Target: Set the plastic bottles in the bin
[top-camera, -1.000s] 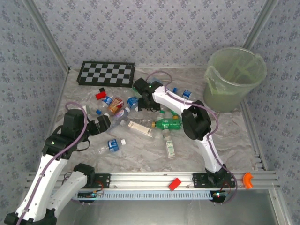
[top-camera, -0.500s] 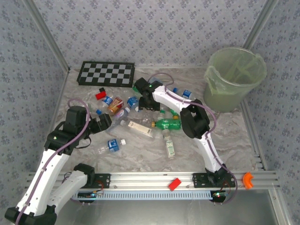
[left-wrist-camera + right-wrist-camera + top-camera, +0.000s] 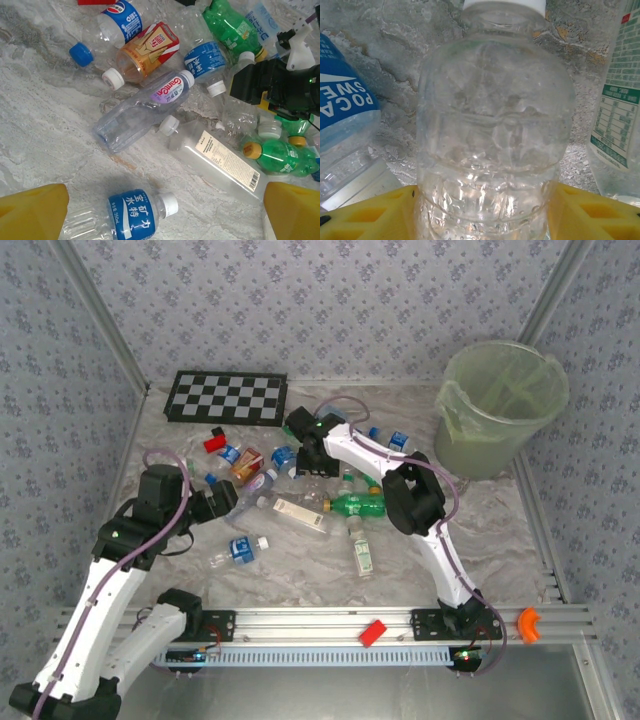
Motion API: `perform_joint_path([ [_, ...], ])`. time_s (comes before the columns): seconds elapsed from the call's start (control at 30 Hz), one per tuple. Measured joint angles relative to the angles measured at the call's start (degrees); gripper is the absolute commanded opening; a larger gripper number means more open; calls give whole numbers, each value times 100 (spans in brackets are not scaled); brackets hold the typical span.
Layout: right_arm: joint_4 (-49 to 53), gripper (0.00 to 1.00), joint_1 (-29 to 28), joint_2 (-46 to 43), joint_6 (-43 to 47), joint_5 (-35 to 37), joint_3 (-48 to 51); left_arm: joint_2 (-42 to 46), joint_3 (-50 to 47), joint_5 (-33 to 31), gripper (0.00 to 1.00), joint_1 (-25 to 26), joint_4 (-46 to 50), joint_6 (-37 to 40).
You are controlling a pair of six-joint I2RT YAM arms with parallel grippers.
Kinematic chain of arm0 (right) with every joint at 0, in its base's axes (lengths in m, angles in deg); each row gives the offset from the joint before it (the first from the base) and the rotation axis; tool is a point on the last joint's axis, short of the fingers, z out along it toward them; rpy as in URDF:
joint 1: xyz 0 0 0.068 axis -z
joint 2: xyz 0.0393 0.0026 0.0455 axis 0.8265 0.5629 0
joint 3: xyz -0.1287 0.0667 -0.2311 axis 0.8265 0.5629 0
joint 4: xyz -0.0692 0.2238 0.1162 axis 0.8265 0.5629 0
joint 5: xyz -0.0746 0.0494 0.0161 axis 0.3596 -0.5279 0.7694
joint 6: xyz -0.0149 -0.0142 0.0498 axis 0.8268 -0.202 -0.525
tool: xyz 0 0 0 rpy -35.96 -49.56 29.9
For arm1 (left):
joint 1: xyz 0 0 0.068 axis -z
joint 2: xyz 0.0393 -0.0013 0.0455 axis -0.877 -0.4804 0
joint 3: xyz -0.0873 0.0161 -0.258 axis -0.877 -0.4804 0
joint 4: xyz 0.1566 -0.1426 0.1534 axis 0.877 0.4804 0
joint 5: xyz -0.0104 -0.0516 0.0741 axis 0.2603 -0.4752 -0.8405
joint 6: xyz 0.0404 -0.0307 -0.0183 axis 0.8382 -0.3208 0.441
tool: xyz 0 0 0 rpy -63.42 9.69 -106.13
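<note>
— Where are the plastic bottles [image 3: 300, 512]?
— Heaped, lying down, in the middle of the surface [image 3: 480, 540]. A green bottle [image 3: 358, 505] with a yellow cap lies crosswise. A blue-labelled bottle [image 3: 240, 549], white-capped, lies apart on the near left. A clear bottle [image 3: 492, 150], dimpled and white-capped, lies between the fingers of my right pincer [image 3: 480, 195].
— The bin [image 3: 490, 445]?
— Pale green, translucent, lined, upright at the far right, well apart from the heap.

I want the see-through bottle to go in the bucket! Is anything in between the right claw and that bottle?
No, nothing. The clear bottle sits right between the right gripper's yellow fingers. A blue-labelled bottle and a green-labelled bottle lie close beside it, but not in the way.
</note>
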Motion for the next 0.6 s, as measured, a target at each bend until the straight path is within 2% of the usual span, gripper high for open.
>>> perform_joint_path([
  [0.23,212,63,0,-348,55,221,0,-9,39,22,100,0,-9,46],
  [0.43,319,62,111,-1322,66,354,0,-103,125,107,100,0,-52,168],
  [0.6,348,62,452,-2210,66,428,-11,-240,483,131,100,0,-57,404],
])
